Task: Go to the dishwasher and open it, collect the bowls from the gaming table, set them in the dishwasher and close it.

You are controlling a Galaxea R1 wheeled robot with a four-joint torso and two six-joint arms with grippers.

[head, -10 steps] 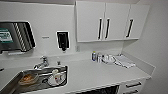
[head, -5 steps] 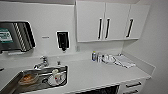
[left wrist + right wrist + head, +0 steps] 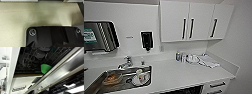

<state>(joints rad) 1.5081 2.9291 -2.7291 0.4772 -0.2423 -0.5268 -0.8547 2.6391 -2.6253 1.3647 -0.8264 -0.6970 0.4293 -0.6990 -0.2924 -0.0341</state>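
Dishwasher door's open, green bowl sitting in the rack w/ dark dishes, just past the right wrist. Can't tell either gripper's state tbh.

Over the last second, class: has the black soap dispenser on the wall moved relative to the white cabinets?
No. The soap dispenser sits in the same spot on the wall, left of the white cabinets, as before.

wrist plate: wide, matte black, rounded upper corners, a shallow raised rib running down its middle
round fittings: one at each upper corner, silver-ringed, glinting centres
lower edge: two angular black notches cut inward
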